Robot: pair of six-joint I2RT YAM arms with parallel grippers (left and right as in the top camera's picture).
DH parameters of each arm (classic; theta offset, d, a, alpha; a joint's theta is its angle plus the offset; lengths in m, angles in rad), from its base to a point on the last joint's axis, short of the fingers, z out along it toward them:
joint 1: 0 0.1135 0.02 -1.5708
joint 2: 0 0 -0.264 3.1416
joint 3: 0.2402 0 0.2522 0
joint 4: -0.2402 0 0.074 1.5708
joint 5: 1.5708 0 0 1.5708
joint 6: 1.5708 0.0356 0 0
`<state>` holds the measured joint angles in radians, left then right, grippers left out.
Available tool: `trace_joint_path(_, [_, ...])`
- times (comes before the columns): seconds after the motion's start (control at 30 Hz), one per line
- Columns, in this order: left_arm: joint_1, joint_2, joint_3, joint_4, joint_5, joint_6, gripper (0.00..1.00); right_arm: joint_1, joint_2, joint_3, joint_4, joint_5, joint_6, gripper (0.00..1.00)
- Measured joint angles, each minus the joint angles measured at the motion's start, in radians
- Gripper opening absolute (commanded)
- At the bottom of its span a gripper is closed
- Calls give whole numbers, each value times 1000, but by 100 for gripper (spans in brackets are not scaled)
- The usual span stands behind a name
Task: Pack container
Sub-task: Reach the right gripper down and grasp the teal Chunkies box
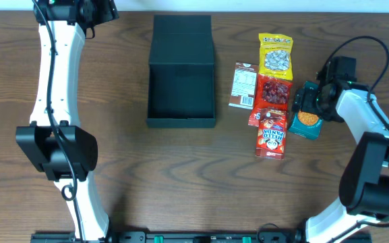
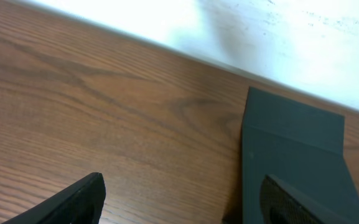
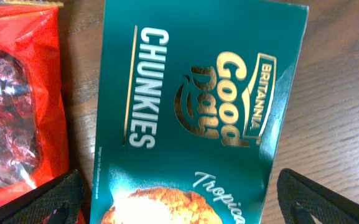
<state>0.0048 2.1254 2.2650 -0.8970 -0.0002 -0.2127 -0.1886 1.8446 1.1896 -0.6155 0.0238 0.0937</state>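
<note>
The container (image 1: 181, 122) is a dark teal-black box standing open at the table's middle, its flap lid laid back toward the far edge; nothing shows inside it. Its lid also shows in the left wrist view (image 2: 291, 149). My left gripper (image 1: 100, 10) is open and empty at the far left edge, left of the lid (image 2: 179, 202). My right gripper (image 1: 309, 101) is open, its fingers either side of a teal Good Day cookie box (image 1: 307, 123) that lies flat on the table (image 3: 198, 106). The fingers (image 3: 179, 199) are apart from the cookie box's sides.
Right of the container lie a yellow packet (image 1: 276, 55), a brown-and-white packet (image 1: 243, 86), a red see-through packet (image 1: 275, 91) and a red snack box (image 1: 271, 133). The red packet (image 3: 17, 106) lies right beside the cookie box. A white wall edges the table's far side (image 2: 260, 37).
</note>
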Motion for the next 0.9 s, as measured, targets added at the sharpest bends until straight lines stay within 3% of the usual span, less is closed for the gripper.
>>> trace_joint_path(0.83, [0, 0, 0, -12, 0, 0, 80, -45, 90, 25, -19, -54, 21, 99])
trace_joint_path(0.9, [0, 0, 0, -12, 0, 0, 80, -45, 90, 25, -19, -55, 20, 93])
